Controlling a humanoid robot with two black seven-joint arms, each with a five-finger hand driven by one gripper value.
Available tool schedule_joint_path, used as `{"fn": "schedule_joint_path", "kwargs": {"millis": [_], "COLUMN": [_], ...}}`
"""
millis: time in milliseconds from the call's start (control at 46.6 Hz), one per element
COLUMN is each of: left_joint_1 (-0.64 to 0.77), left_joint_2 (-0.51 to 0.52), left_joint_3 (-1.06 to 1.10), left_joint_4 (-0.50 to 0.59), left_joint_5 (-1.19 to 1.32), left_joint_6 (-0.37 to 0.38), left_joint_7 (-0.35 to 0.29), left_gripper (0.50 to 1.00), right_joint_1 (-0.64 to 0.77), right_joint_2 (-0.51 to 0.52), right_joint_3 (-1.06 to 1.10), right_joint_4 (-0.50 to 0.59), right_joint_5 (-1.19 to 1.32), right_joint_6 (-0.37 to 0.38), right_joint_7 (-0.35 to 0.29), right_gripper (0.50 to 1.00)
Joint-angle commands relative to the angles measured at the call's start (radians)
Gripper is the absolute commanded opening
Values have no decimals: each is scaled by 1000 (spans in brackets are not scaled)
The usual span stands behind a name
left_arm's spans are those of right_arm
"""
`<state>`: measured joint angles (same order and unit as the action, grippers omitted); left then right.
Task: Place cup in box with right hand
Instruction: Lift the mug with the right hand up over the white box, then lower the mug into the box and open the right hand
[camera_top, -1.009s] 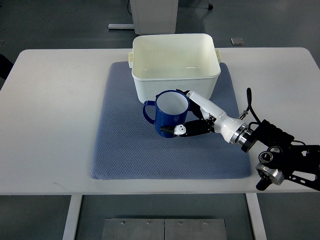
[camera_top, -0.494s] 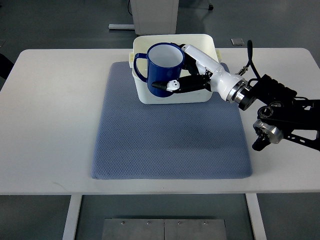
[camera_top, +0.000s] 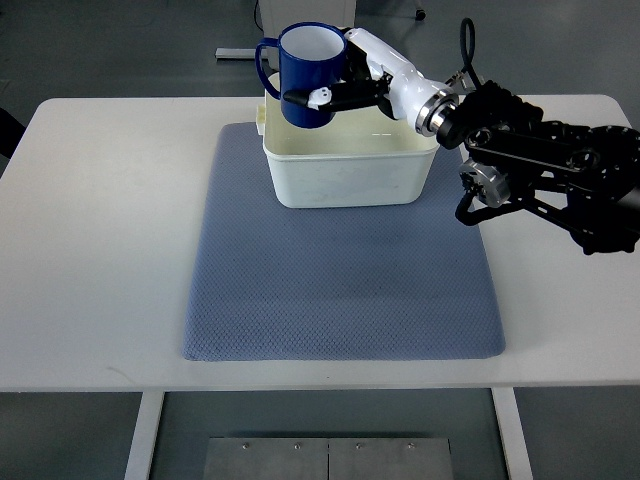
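A dark blue cup (camera_top: 308, 70) with a white inside and a handle on its left hangs upright in the air over the far left part of the white box (camera_top: 345, 175). My right hand (camera_top: 345, 85) is shut on the cup, its fingers wrapped around the cup's right side and front. The black right arm (camera_top: 545, 155) comes in from the right edge. The box stands on the far end of a blue-grey mat (camera_top: 340, 280) and looks empty inside. The left hand does not show.
The mat lies on a white table (camera_top: 100, 220). Beyond the table's far edge, on the grey floor, stands the base of a white furniture piece (camera_top: 300, 25).
The right hand has lifted the cup off the mat in front of the box and carried it up and away, to above the box's far left part.
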<state>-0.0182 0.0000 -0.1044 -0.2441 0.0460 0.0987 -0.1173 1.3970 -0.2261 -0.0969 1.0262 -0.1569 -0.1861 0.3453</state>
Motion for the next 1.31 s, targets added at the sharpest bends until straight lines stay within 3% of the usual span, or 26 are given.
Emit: {"fn": "schedule_joint_path", "kwargs": {"millis": [0,150,300,1288], "left_joint_1": [0,0,0,0], "left_joint_2": [0,0,0,0], "left_joint_3": [0,0,0,0], "left_joint_4": [0,0,-1,0], "left_joint_5": [0,0,0,0], "left_joint_6": [-1,-1,-1,1], "left_joint_7": [-1,-1,1,1], "left_gripper": [1000,1000,1000,1000], "right_joint_1": [-4,-16,-24,-27], "right_joint_2": [100,226,226,226], "right_joint_3": [2,9,17,42], "right_joint_4": [-193,-460,-623,-623], "right_joint_5": [2,0,2,0], "right_joint_6": [60,163,226,246], "right_joint_7": [-17,-31,-32,-48], "right_gripper": [500,500,500,500]}}
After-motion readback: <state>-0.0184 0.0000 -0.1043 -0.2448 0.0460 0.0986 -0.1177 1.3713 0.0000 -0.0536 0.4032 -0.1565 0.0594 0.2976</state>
